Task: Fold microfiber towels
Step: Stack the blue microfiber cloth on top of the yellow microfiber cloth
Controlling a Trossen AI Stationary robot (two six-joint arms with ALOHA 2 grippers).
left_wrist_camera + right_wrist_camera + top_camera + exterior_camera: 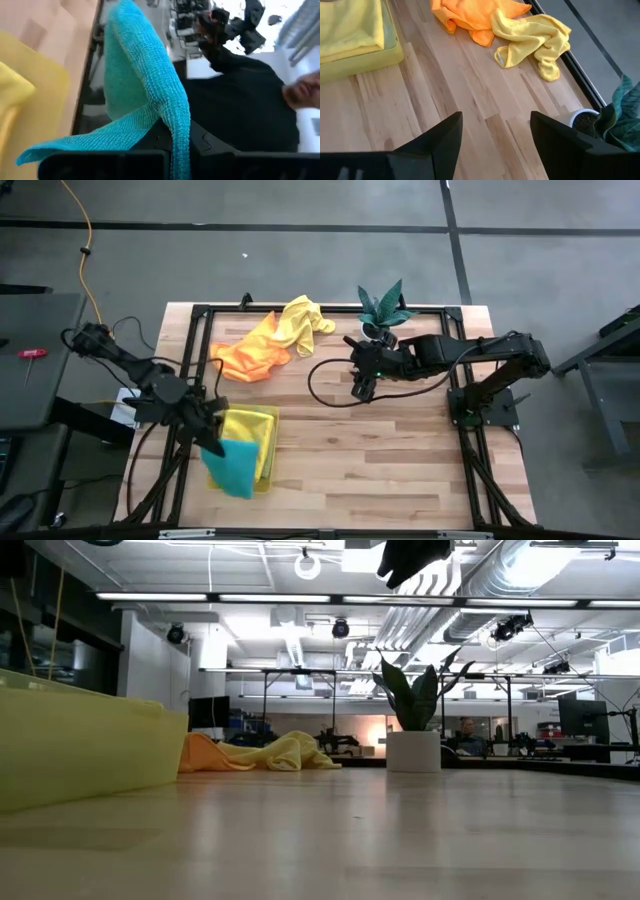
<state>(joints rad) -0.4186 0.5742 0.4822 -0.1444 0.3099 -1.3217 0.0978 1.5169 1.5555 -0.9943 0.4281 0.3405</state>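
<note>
Wooden table (pixel 400 450): towels (pixel 270 345), tray (pixel 268 452), plant (pixel 382 308)

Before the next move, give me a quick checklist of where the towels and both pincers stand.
1. Left pincer shut on teal towel: ok.
2. Teal towel lifted, hanging at the yellow tray: ok.
3. Right pincer open, empty, above bare table: ok.
4. Orange towel and yellow towel folded: not ok, both crumpled.
5. Folded yellow towel in tray: ok.
6. Olive-green towel: cannot tell.

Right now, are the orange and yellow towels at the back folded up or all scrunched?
Scrunched. The orange towel and yellow towel lie in rumpled, overlapping heaps on the wooden table, with no neat edges.
</note>
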